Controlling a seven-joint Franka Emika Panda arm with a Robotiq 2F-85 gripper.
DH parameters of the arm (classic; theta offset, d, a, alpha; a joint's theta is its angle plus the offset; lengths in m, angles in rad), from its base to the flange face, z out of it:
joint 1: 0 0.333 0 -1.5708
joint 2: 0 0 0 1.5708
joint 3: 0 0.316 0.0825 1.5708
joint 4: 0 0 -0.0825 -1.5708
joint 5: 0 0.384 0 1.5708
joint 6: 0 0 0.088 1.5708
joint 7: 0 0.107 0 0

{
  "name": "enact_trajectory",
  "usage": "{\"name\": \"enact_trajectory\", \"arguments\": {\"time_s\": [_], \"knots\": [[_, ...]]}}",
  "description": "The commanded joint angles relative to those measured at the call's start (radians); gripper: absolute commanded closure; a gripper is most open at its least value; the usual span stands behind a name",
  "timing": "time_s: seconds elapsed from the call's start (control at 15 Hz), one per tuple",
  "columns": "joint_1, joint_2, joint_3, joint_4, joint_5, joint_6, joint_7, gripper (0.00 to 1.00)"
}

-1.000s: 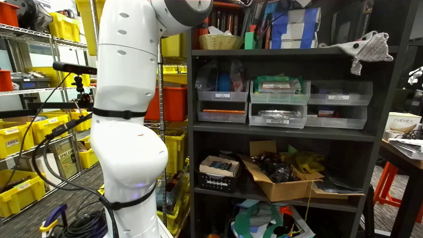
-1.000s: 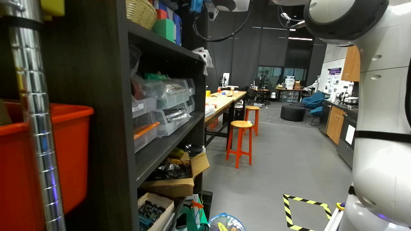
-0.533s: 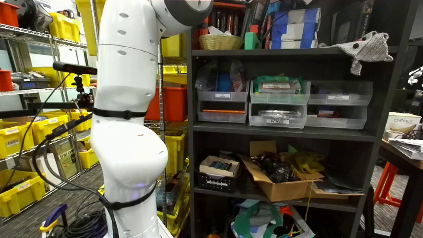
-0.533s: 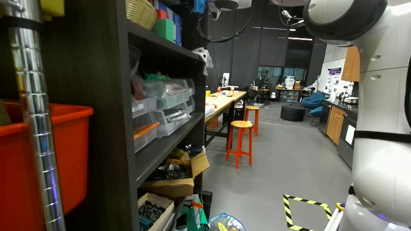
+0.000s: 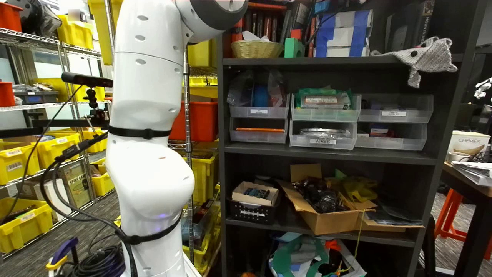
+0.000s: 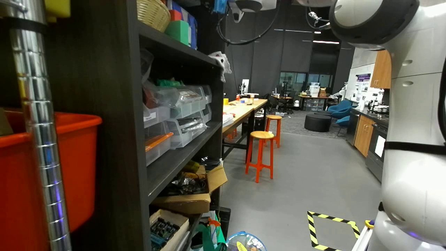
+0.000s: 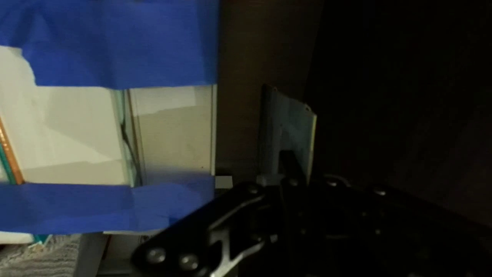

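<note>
Fingers (image 7: 291,165), apparently clamped on thin panel (image 7: 290,121) | blue-taped boxes (image 7: 84,127) near | advisable: firm grip, panel edges clear of boxes

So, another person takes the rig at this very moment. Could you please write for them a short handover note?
Gripper: looks shut on a thin panel; the wrist view is very dark there.
Panel: beside the taped stack, with a dark gap between them. I cannot tell whether it rests on anything.
Around: the taped stack is on the upper shelf, along with a basket and a green block.
Done: panel gripped, it seems.
Left: panel not yet released.
</note>
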Motion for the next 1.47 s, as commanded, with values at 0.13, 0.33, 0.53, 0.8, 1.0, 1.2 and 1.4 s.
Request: {"name": "enact_trajectory", "arguments": {"time_s": [0.13, 0.33, 0.53, 0.8, 1.0, 1.2, 1.4], "knots": [[-0.053, 0.024, -0.027, 0.056, 0.078, -0.02, 0.125, 0.99], [-0.082, 0.032, -0.037, 0.066, 0.124, -0.027, 0.163, 0.99], [-0.105, 0.041, -0.044, 0.06, 0.144, -0.042, 0.201, 0.99], [-0.131, 0.061, -0.049, 0.051, 0.15, -0.058, 0.259, 0.99], [-0.153, 0.067, -0.047, 0.044, 0.191, -0.074, 0.254, 0.99], [-0.163, 0.065, -0.039, 0.037, 0.255, -0.085, 0.204, 0.99], [-0.167, 0.071, -0.042, 0.04, 0.294, -0.084, 0.188, 0.99]]}}
